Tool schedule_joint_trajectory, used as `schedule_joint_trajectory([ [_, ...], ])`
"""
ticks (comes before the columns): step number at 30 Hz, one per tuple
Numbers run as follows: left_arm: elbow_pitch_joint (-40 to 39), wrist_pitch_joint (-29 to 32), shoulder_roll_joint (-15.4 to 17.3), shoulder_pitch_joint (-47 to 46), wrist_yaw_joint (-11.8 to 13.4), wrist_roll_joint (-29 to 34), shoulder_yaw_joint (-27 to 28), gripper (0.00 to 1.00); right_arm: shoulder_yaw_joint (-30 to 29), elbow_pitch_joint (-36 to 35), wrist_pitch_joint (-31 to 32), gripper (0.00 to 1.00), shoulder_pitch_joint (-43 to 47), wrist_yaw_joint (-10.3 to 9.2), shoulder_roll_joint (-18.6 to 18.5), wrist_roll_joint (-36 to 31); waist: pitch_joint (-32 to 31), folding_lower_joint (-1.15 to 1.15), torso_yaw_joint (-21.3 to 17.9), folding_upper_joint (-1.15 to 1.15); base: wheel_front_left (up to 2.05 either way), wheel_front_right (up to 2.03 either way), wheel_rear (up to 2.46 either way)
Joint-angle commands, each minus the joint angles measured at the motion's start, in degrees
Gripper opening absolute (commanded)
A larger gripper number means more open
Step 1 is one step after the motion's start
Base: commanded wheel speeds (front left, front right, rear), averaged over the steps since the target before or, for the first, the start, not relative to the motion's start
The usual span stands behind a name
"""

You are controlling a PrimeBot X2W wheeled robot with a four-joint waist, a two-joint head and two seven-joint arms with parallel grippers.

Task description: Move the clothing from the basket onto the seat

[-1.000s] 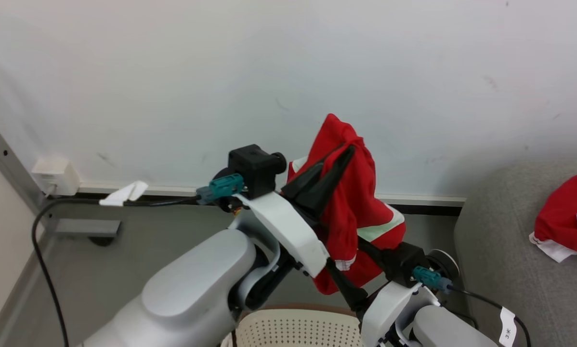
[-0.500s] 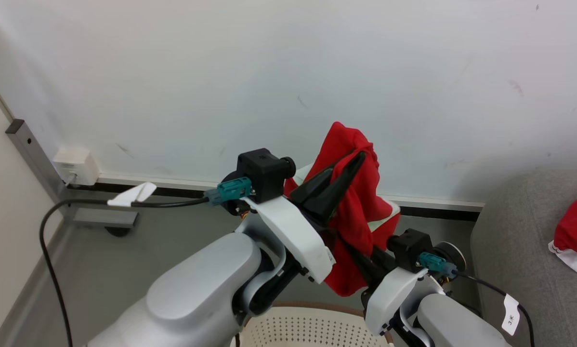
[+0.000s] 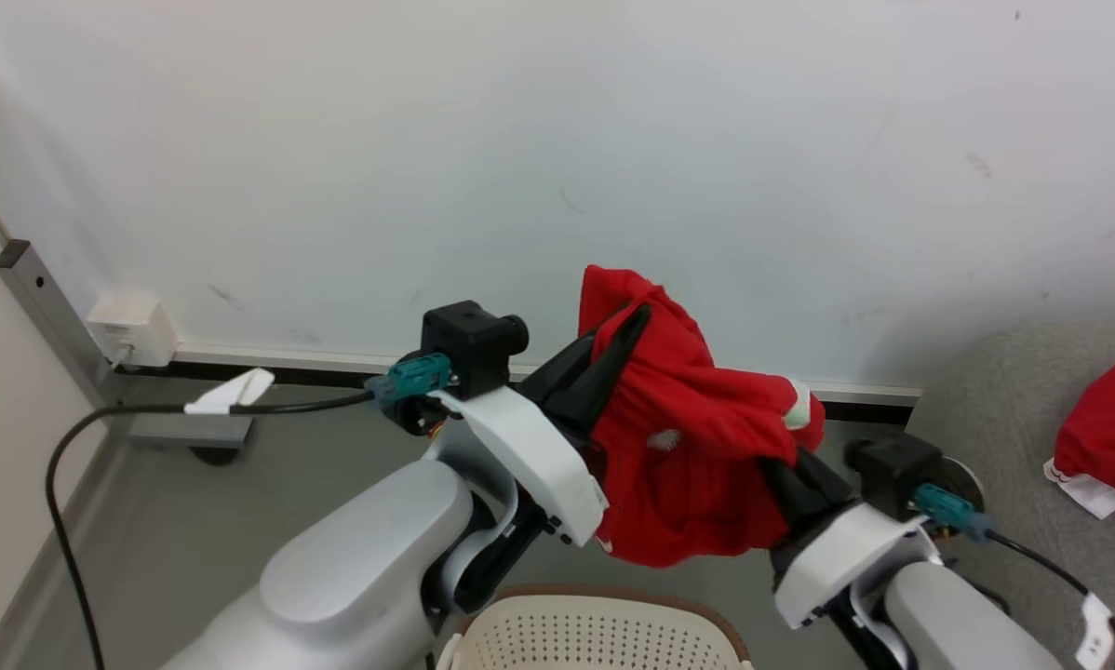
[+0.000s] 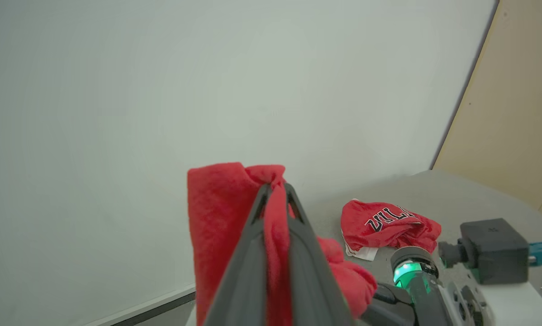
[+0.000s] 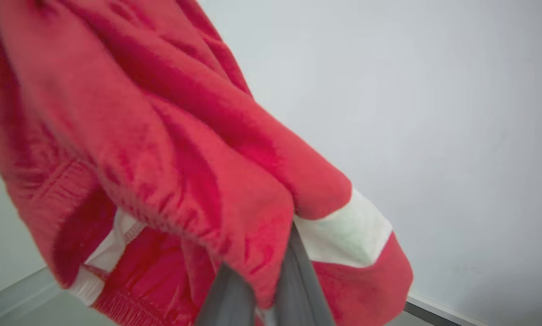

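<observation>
Left gripper (image 3: 639,321) clamped on top edge of red fabric garment with white trim (image 3: 697,484). Right gripper (image 5: 264,271) pinched onto same garment's lower fold, to left gripper's right. Cream perforated plastic basket (image 3: 595,635) below both.

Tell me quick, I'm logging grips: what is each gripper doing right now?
Left gripper: shut on the red garment.
Right gripper: shut on the same garment.

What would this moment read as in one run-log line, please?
left gripper: shut on red garment | right gripper: shut on red garment | red garment: aloft, out of basket | jersey: on seat
</observation>
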Motion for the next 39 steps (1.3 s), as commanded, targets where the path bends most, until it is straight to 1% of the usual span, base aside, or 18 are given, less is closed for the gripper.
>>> schedule_joint_trajectory([
  [1, 0.31, -0.4, 0.33, 1.05, 0.24, -0.44, 0.21, 0.0, -1.33, -0.99, 0.01, 0.0, 1.43, -0.13, -1.08, -0.59, 0.02, 0.0, -0.39, 0.0, 0.0, 0.0, 0.0],
  [7, 0.29, -0.01, 0.19, 2.36, -0.01, -0.86, -0.69, 0.0, -7.91, -7.14, 0.01, 0.0, 4.74, -0.13, -3.3, -2.77, 0.17, 0.0, -2.25, 0.0, 0.0, 0.0, 0.0],
  [9, 0.23, 0.09, 0.27, 2.81, -0.1, -0.89, -1.09, 0.46, -9.77, -8.88, 0.01, 0.0, 5.39, -0.13, -3.81, -3.29, 0.16, 0.0, -3.27, 0.0, 0.0, 0.0, 0.0],
  [10, 0.16, -0.12, 0.29, 3.03, -0.2, -0.89, -1.17, 0.92, -10.62, -9.59, 0.01, 0.0, 5.69, -0.13, -3.96, -3.57, 0.17, 0.0, -3.8, 0.0, 0.0, 0.0, 0.0],
  [11, 0.19, -0.15, 0.35, 3.26, -0.27, -0.9, -1.37, 1.0, -11.46, -10.28, 0.01, 0.0, 5.91, -0.13, -4.05, -3.93, 0.16, 0.0, -4.38, 0.0, 0.0, 0.0, 0.0],
  [20, -0.36, -1.22, -0.49, 6.43, -0.39, -0.53, -3.31, 1.0, -16.27, -13.92, 0.01, 0.0, 6.21, -0.13, -6.62, -4.65, 0.54, 0.0, -9.75, 0.0, 0.0, 0.0, 0.0],
  [27, -0.07, -2.99, -0.19, 6.01, -0.68, 2.63, -4.66, 1.0, -18.18, -16.8, 0.02, 0.0, 6.23, -0.13, -9.77, -3.87, 0.92, 0.0, -14.24, 0.0, 0.0, 0.0, 0.0],
  [30, 0.39, -3.45, -0.13, 6.14, -0.6, 3.49, -4.82, 1.0, -19.05, -18.59, 0.02, 0.0, 6.51, -0.13, -10.91, -3.62, 1.19, 0.0, -16.34, 0.0, 0.0, 0.0, 0.0],
  [39, 1.63, -4.14, -0.08, 5.82, -1.38, 4.31, -4.69, 1.0, -23.8, -26.27, 0.14, 0.0, 6.82, -0.13, -13.69, -3.66, 2.64, 0.0, -23.27, 0.0, 0.0, 0.0, 0.0],
])
